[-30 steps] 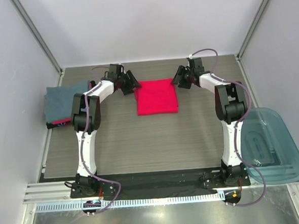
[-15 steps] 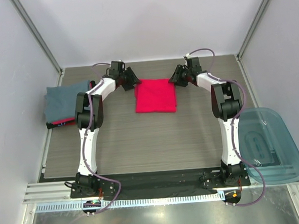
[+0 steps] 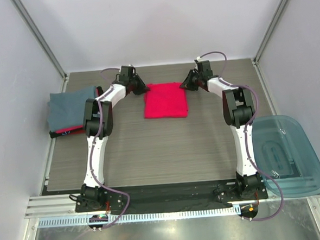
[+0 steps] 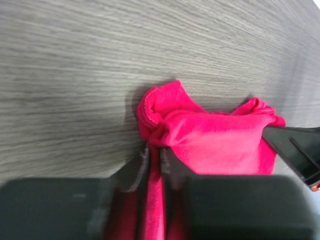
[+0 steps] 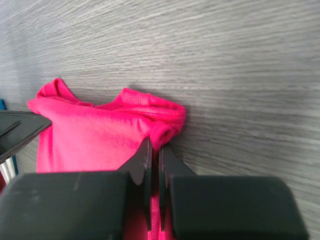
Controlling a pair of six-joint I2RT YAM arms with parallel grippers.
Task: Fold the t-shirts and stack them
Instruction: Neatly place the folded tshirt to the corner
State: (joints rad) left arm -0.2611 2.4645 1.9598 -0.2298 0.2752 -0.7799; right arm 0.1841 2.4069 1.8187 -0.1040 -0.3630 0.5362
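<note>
A folded bright red-pink t-shirt (image 3: 165,100) lies at the far middle of the table. My left gripper (image 3: 142,88) is shut on its far left corner; the wrist view shows the cloth (image 4: 215,140) pinched between the narrow fingers (image 4: 143,161). On the shirt's far right corner my right gripper (image 3: 186,86) is shut, with a bunch of red-pink fabric (image 5: 100,135) squeezed between its black fingers (image 5: 145,156). At the left edge sits a slate blue-grey t-shirt (image 3: 68,106) on top of a red one (image 3: 67,131).
A translucent teal plastic tub (image 3: 284,156) stands off the table's right side. Grey walls and metal frame posts close in the back and sides. The wood-grain table (image 3: 167,152) stretches toward the arm bases.
Both grippers moved in onto the far corners of the red-pink t-shirt and closed on them. The shirt's far edge has bunched slightly.
</note>
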